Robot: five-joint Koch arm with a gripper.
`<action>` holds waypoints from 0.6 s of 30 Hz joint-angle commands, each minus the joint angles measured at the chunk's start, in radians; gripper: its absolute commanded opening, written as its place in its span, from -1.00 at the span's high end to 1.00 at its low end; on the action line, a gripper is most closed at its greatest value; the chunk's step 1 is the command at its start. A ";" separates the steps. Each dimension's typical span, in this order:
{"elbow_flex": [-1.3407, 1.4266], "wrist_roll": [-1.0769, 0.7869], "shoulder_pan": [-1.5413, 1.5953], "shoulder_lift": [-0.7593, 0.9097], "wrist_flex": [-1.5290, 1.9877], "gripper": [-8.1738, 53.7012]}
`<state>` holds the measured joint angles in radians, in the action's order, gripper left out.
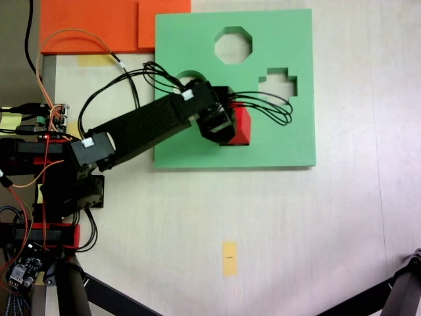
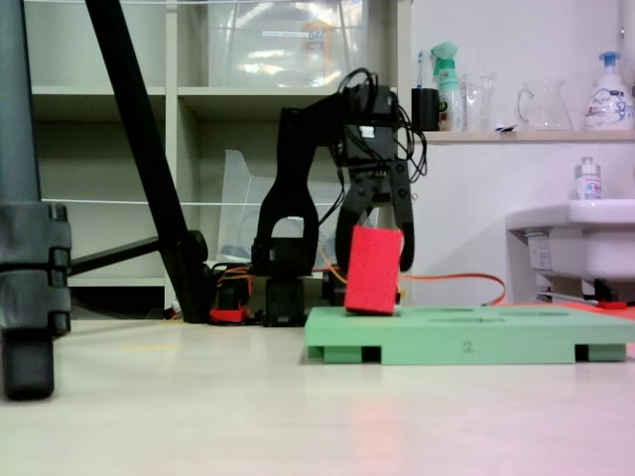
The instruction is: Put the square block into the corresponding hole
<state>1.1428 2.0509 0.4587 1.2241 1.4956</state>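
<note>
Gripper (image 2: 375, 260) clamped on the block (image 2: 373, 270), one jaw on each side, reaching in from the arm (image 1: 141, 128) at left in the overhead fixed view. Block: bright red foam oblong, tilted, lower end on the green board (image 2: 476, 337), at or partly in the square hole (image 1: 231, 143), seating unclear. Orange slabs (image 1: 99, 25) beyond the board's top-left corner.

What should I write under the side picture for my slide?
Gripper holds the tilted red block on the green board.
</note>
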 commanded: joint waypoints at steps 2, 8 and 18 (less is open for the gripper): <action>-0.055 0.008 0.031 0.008 -0.041 0.10; -0.054 0.008 0.048 -0.003 -0.041 0.10; -0.048 0.066 0.046 0.012 0.031 0.05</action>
<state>1.1413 2.0693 0.4863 1.1996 1.5002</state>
